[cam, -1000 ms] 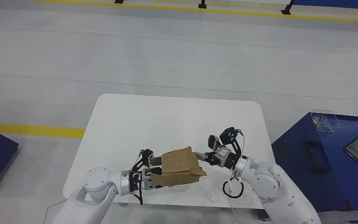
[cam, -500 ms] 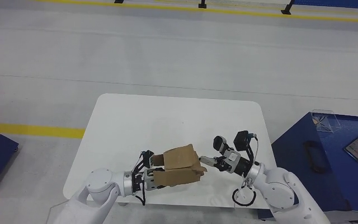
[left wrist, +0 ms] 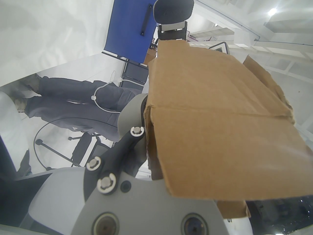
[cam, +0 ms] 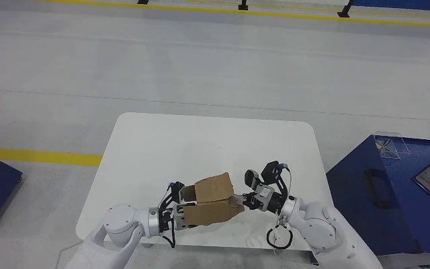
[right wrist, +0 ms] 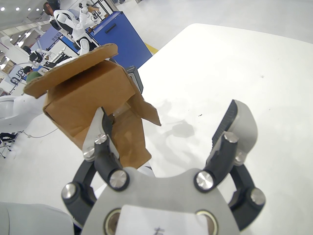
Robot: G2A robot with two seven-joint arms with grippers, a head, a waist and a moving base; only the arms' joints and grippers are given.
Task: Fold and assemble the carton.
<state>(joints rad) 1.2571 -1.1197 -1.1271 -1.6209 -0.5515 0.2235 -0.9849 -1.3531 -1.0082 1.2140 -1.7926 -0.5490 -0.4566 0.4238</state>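
Carton: brown carton point(cam: 209, 198), half formed, held well above the table point(cam: 201, 144) near its 6 o'clock edge.
Flaps: end flaps point(right wrist: 146, 113) at the carton's 3 o'clock end hang loose, mouth open.
Left tool: left tool point(cam: 178, 207) at the carton's 9 o'clock end, pinching a wall panel.
Right tool: right tool point(right wrist: 168, 113) at the 3 o'clock end, spread wide. One finger point(right wrist: 97, 128) touches the open mouth, the other is over bare table.
Step (judged): tucking the end flaps, assembly partway.
Risk 1: a push from 3 o'clock could slide the panel out of the single pinch, and the carton would drop or twist.
Risk 2: the fingertip may catch a flap edge and crease it the wrong way.
Risk 3: soft cardboard, so the walls could buckle under a hard shove.
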